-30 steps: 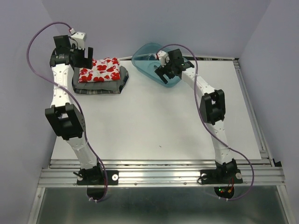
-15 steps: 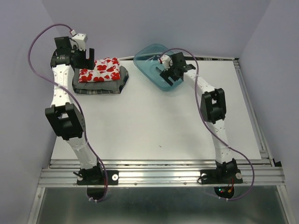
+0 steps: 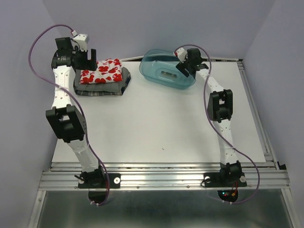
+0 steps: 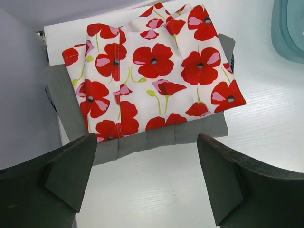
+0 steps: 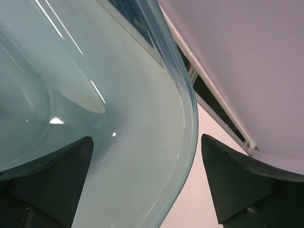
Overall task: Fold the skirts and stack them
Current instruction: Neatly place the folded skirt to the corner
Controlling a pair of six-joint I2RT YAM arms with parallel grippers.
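The three skirts lie folded in one stack at the back left. The white skirt with red print (image 3: 105, 70) is on top, the grey pleated skirt (image 3: 101, 87) is under it, and the plaid skirt (image 3: 126, 83) shows only as an edge at the bottom. In the left wrist view the red-print skirt (image 4: 156, 80) lies on the grey one (image 4: 190, 134). My left gripper (image 3: 88, 61) is open and empty at the left of the stack, and its open jaws (image 4: 147, 190) hang above the skirts. My right gripper (image 3: 183, 70) is open at the teal basket (image 3: 164, 71).
The basket's rim (image 5: 187, 118) runs between the right fingers (image 5: 237, 185) without being pinched. The basket sits tilted at the back middle, close to the back wall and the table's rail (image 3: 223, 59). A corner of the basket also shows in the left wrist view (image 4: 289, 28).
My right gripper has swung right and toward the back, and the teal basket has shifted right and turned straighter with it. The left arm and the skirt stack have not moved.
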